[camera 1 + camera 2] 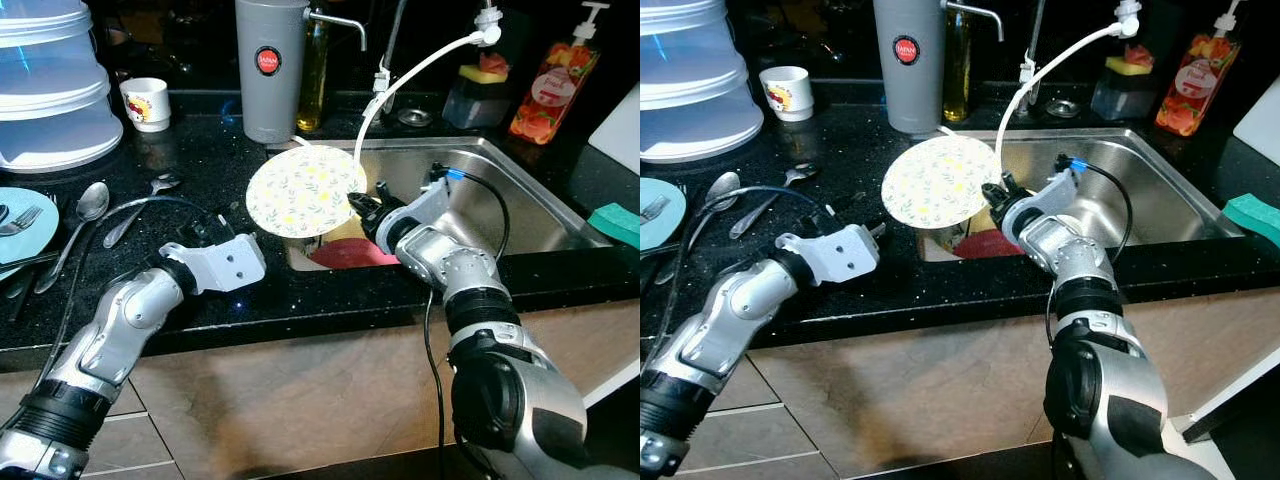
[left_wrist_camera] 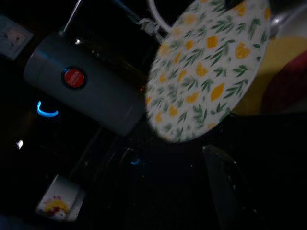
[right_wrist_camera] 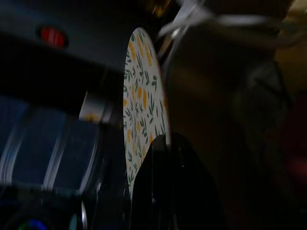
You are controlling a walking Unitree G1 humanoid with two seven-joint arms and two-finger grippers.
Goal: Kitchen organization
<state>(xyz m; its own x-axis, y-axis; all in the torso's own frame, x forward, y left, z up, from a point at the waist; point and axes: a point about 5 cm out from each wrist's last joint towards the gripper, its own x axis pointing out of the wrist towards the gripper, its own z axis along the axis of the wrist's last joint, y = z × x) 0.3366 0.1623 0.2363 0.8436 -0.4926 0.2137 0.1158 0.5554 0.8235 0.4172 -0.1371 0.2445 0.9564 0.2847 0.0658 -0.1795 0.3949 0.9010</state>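
A round plate with a yellow lemon and green leaf pattern (image 1: 305,190) is held tilted above the counter at the left end of the steel sink (image 1: 520,205). My right gripper (image 1: 360,208) is shut on the plate's right rim; in the right wrist view one black finger (image 3: 165,158) lies against the rim of the plate (image 3: 139,100). My left gripper (image 1: 212,232) hovers low over the black counter, just left of and below the plate. The left wrist view looks across at the plate's patterned face.
A grey thermos jug (image 1: 270,65) and a white mug (image 1: 148,103) stand behind. Spoons (image 1: 88,205), a teal plate with a fork (image 1: 20,228) and stacked clear containers (image 1: 50,95) lie left. Red and yellow items (image 1: 350,252) sit in the sink; a white hose (image 1: 410,75), soap bottle (image 1: 553,85) and green sponge (image 1: 615,222) are right.
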